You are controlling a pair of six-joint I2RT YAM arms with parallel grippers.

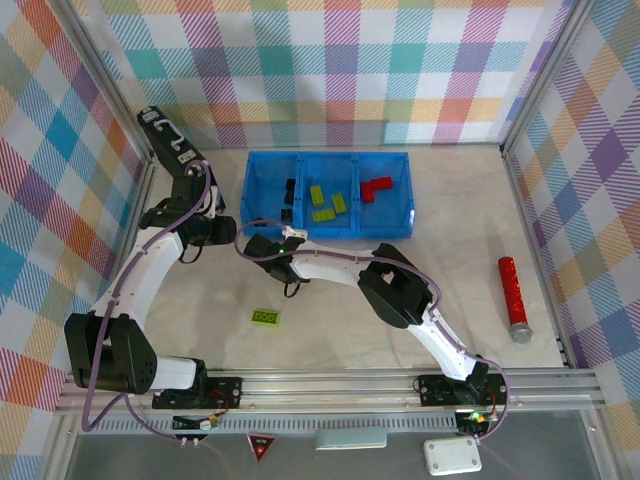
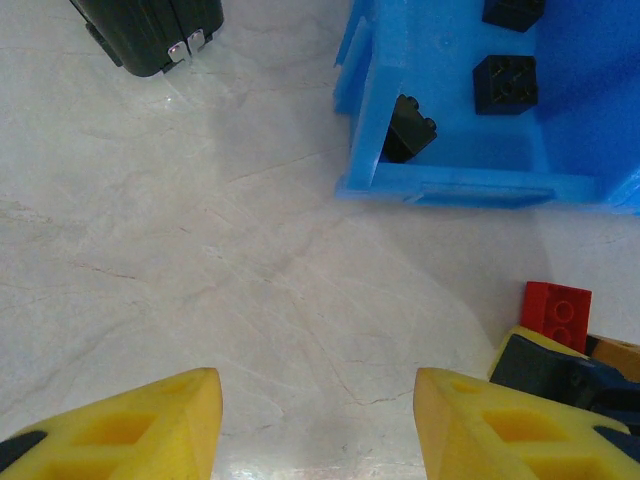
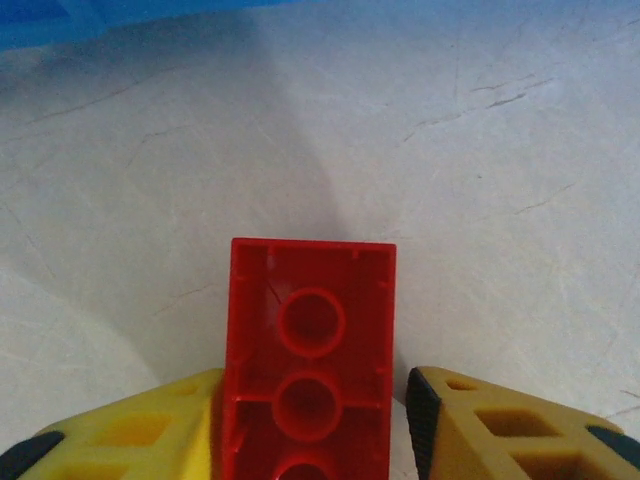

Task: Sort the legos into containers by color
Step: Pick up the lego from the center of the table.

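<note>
Right gripper (image 3: pixel 312 398) closing on a red brick (image 3: pixel 308 300), left gripper (image 2: pixel 318 405) spread wide above the table (image 2: pixel 180 260), blue bin (image 2: pixel 455 185) near.

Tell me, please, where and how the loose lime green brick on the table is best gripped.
Grip the lime green brick across its two long sides, coming straight down from above: it lies flat with bare table around it. The open left gripper seems best; the right gripper is closing on a red brick.

Lego brick (image 3: pixel 310 320) between the right gripper's open fingers; bin (image 3: pixel 50 20) just ahead. From the left gripper (image 2: pixel 318 385): bin ahead-right, three small legos (image 2: pixel 505 85) inside, right gripper close right.
</note>
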